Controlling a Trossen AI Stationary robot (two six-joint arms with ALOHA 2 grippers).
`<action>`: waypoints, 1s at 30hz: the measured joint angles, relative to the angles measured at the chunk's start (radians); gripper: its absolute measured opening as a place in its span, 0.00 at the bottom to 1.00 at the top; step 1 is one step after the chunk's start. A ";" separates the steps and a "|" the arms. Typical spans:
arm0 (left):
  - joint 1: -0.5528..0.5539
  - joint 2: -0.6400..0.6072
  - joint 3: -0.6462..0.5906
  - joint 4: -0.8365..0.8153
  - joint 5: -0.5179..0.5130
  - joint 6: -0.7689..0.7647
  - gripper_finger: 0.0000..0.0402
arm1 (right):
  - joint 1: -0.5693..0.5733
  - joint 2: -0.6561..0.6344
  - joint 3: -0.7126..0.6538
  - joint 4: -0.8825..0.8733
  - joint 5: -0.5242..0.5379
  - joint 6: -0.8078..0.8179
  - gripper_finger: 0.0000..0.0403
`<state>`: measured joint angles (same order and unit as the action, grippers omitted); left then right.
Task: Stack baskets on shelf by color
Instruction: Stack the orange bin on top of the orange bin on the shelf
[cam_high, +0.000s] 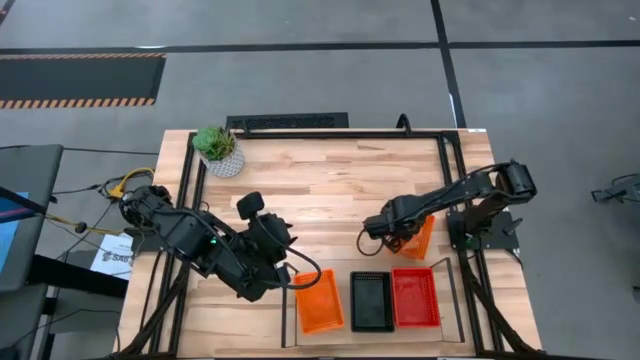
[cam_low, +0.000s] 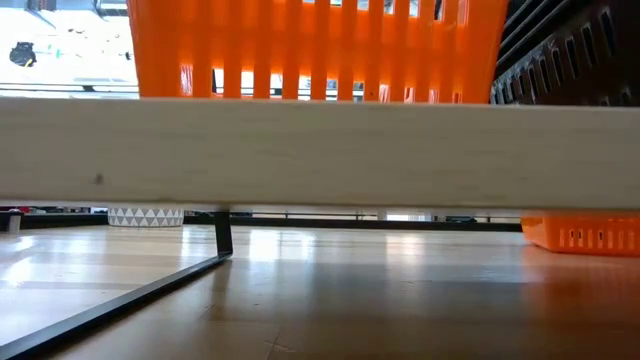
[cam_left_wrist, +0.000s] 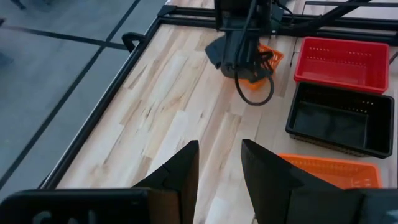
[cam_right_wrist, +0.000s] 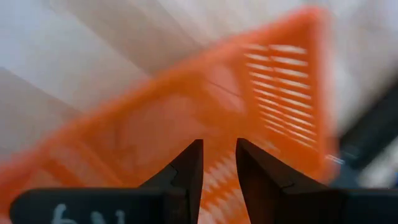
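The right pincer (cam_high: 412, 232) hung slightly parted over 1 light, stiff orange basket (cam_high: 420, 236), best pinched by its rim; grasp uncertain.

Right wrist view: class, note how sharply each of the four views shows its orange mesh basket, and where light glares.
Right wrist view: the orange mesh basket is smeared with blur, while the right gripper stays crisp. Low view: the light-wood shelf board is soft, and the tabletop reflects light. High and left wrist views: sharp, evenly lit.
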<state>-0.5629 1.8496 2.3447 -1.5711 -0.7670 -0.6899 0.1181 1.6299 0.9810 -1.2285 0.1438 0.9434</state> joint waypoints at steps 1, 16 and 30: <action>0.000 0.000 0.000 0.000 0.000 0.000 0.27 | 0.000 0.000 -0.015 0.049 -0.011 0.001 0.29; 0.024 0.000 0.000 0.000 -0.007 0.053 0.27 | -0.054 -0.002 0.077 1.036 -0.010 -0.572 0.29; 0.237 -0.013 -0.106 0.017 0.216 0.240 0.27 | -0.073 -0.308 0.303 0.375 0.189 -0.312 0.29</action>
<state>-0.3257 1.8370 2.2385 -1.5543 -0.5514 -0.4499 0.0447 1.3215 1.2842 -0.8537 0.3324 0.6318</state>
